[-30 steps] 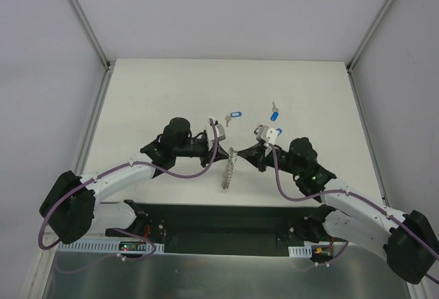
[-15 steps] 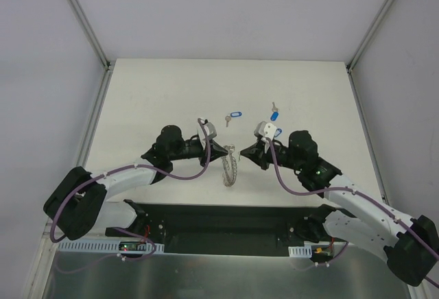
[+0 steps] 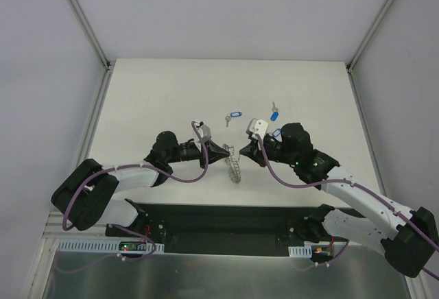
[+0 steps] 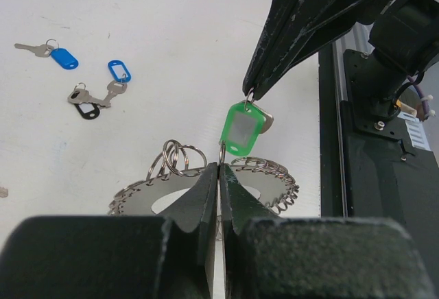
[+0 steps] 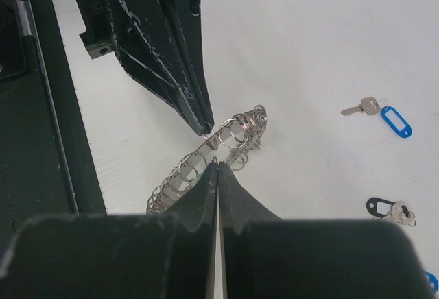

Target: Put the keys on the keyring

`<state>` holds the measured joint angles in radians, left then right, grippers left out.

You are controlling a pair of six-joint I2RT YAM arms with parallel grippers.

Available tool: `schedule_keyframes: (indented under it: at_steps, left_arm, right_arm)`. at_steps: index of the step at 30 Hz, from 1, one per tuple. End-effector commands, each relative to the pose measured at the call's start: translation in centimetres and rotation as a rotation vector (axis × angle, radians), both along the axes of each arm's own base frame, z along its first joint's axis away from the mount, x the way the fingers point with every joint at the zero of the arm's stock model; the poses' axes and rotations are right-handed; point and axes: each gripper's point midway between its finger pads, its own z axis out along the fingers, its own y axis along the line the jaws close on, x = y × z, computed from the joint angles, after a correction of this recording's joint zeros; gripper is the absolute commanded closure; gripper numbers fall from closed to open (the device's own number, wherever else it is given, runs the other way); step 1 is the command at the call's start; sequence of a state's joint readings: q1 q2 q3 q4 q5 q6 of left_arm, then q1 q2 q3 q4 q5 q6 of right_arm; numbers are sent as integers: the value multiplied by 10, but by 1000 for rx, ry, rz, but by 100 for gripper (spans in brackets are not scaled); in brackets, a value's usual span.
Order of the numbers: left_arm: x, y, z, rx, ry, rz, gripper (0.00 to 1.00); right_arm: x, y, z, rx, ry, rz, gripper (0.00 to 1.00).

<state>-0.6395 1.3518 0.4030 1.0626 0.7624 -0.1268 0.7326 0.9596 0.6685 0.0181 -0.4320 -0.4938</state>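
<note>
Grey keyring (image 3: 234, 166) near front table (image 3: 151, 86) edge

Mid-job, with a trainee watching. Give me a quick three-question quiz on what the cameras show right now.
1. True or false: the left gripper and the right gripper are both shut.
2. The tag hanging from the right gripper above the keyring is: A blue, B green, C black.
3. Left wrist view: how many tagged keys lie loose on the table?
Key: 1 true; 2 B; 3 three.
</note>
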Motion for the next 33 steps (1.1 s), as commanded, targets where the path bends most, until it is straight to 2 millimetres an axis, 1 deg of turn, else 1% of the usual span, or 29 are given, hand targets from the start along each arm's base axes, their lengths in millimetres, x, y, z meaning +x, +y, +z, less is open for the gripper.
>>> schedule_keyframes:
  at_steps: [1,5,8,12,16,20,24,33]
  left_arm:
    - [-8,4,37,-114,-118,-37,100]
    - [-9,7,36,-116,-131,-29,100]
    - [-9,9,31,-124,-120,-29,100]
    - [-9,9,35,-171,-113,-33,100]
    - [-7,9,33,-162,-109,-23,100]
    - [-8,10,34,-164,-111,-13,100]
    - [-7,11,34,-163,-116,-8,100]
    - [-7,12,35,-164,-115,-4,100]
  right_arm:
    - [4,3,12,-43,-45,3,99]
    - [1,7,13,-74,-47,20,99]
    - [2,7,14,-100,-57,18,99]
    - [3,8,10,-148,-57,11,99]
    - [3,13,11,-154,-63,20,99]
    - [5,17,6,-171,-51,24,99]
    - [5,18,5,-173,-46,18,99]
    - [8,21,10,-157,-63,7,99]
